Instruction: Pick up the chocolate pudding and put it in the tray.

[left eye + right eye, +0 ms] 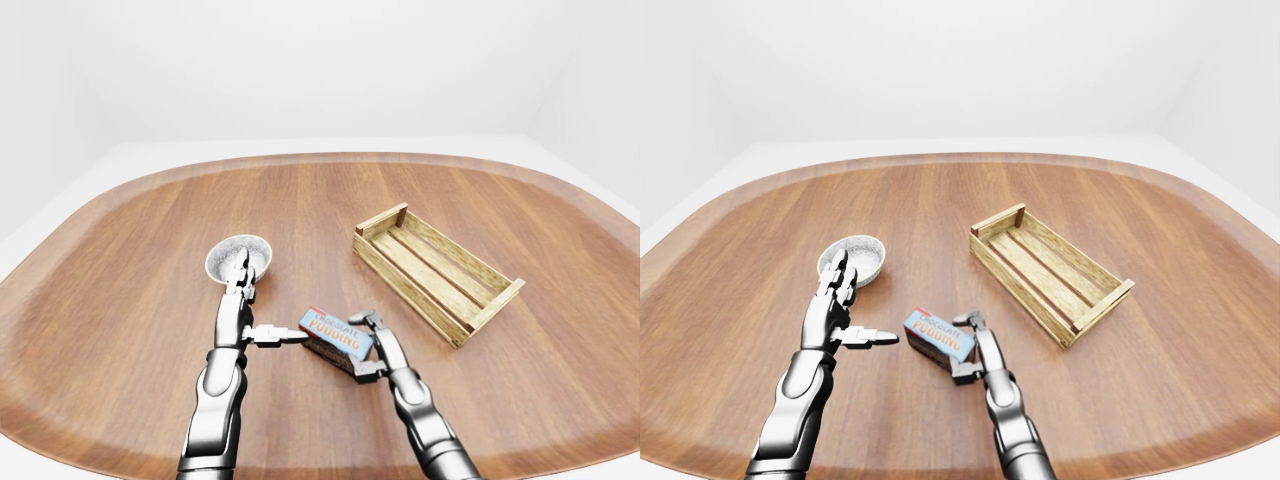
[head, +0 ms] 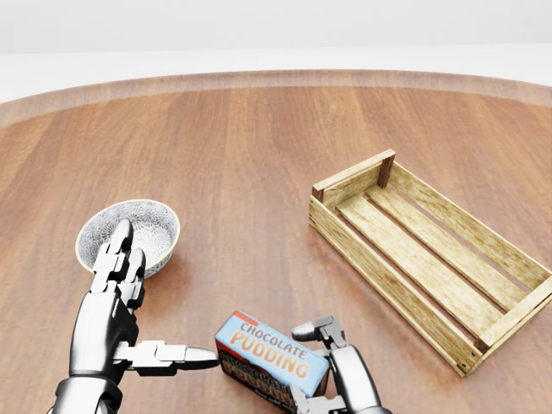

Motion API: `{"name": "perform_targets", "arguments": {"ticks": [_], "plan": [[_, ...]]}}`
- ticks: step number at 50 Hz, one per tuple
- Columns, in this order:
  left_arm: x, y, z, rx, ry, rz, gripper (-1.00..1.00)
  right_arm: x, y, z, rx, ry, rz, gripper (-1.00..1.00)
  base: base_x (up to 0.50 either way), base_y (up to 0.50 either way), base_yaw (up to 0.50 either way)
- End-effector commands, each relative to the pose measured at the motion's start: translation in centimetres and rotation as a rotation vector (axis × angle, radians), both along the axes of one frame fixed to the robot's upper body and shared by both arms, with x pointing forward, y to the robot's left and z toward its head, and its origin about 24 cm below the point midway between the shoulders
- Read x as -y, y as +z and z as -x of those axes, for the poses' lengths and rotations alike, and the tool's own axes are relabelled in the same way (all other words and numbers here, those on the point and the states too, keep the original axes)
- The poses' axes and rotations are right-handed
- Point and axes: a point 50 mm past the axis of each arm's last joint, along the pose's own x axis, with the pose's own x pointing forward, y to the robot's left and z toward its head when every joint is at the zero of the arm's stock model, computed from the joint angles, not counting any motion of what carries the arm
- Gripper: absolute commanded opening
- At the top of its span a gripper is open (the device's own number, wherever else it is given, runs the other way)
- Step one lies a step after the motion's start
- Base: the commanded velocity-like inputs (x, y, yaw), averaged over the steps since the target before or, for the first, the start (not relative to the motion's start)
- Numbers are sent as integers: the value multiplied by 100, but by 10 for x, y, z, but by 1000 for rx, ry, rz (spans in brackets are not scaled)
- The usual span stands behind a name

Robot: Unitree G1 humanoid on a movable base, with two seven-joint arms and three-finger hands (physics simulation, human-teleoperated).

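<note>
- The pudding box [image 2: 272, 360] lies on the wooden counter [image 2: 259, 155] near the bottom of the head view, tilted, with its label up. The tray [image 2: 483, 341], a slatted wooden crate, sits to its right and higher in the view, apart from the box.
- The right robot hand [image 2: 312, 366] is at the box's right end, one finger over the top edge and another low beside it. The fingers look to be touching the box, but whether they are truly clamped on it I cannot tell.
- The left robot hand [image 2: 129, 323] is spread, its thumb pointing at the box's left end just short of it, and its other fingers reaching up toward the patterned bowl [image 2: 151, 226].
- The step in hand seems to be securing the grasp. To do it well, the right fingers should close squarely across the box's short sides before any lift.
- The left thumb could brace the far end so the box does not slide.
- Lift straight up, so the box clears the tray's near wall.
</note>
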Motion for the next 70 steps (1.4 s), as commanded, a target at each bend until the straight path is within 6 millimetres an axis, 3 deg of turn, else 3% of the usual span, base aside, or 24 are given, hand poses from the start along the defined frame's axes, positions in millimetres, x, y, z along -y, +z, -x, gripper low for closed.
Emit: {"name": "perform_targets", "arguments": {"ticks": [1,7,14,15,19,21,30,31,34,35,39,41,42,43,45,51,58,59,61,64,65,67,69,70], "plan": [[0,0,0,1,-3,1,100,1,11,-1,54,-9,-4,-100,0,0,0],[0,0,0,1,-3,1,100,1,36,-5,166,1,-21,-100,0,0,0],[0,0,0,1,-2,1,100,6,37,-6,175,-15,-15,-100,0,0,0],[0,0,0,1,-3,1,100,6,57,-6,210,-14,-16,-100,0,0,0],[0,0,0,1,-2,1,100,9,70,-7,230,-20,-14,-100,0,0,0],[0,0,0,1,-2,1,100,10,65,-8,240,-23,-13,-100,0,0,0],[0,0,0,1,-3,1,100,11,95,-9,326,-20,-12,-100,0,0,0],[0,0,0,0,-2,1,100,13,84,-10,278,-31,-5,-100,0,0,0],[0,0,0,1,-3,0,100,14,104,-10,364,-23,-14,-100,0,0,0],[0,0,0,1,-3,0,100,16,96,-10,329,-33,-10,-100,0,0,0],[0,0,0,1,-3,0,100,19,99,-12,343,-43,-11,-100,0,0,0],[0,0,0,1,-3,0,100,18,122,-12,438,-30,-21,-100,0,0,0],[0,0,0,1,-3,0,100,18,123,-12,442,-29,-22,-100,0,0,0],[0,0,0,1,-3,0,100,20,107,-14,373,-47,-15,-100,0,0,0],[0,0,0,1,-3,0,100,18,128,-13,462,-33,-21,-100,0,0,0],[0,0,0,1,-3,0,100,20,142,-12,524,-30,-23,-100,0,0,0],[0,-1,-1,-3,0,0,100,28,134,-17,490,-71,-22,-100,0,0,0],[1,-1,-1,-3,0,0,100,28,153,-16,568,-59,-26,-100,0,0,0],[1,-1,-1,-3,0,0,100,32,138,-19,503,-83,-22,-100,0,0,0],[1,0,-1,-3,-1,0,100,37,160,-16,598,-83,-21,-100,0,0,0],[1,0,-1,-3,-1,0,100,42,144,-18,530,-108,-17,-100,0,0,0],[1,0,-1,-3,-1,0,100,46,142,-18,522,-122,-14,-100,0,0,0],[1,-1,-1,-3,-1,0,100,50,164,-15,614,-118,-12,-100,0,0,0],[1,0,-1,-3,-1,-1,100,52,160,-16,596,-129,-9,-100,0,0,0]]}}
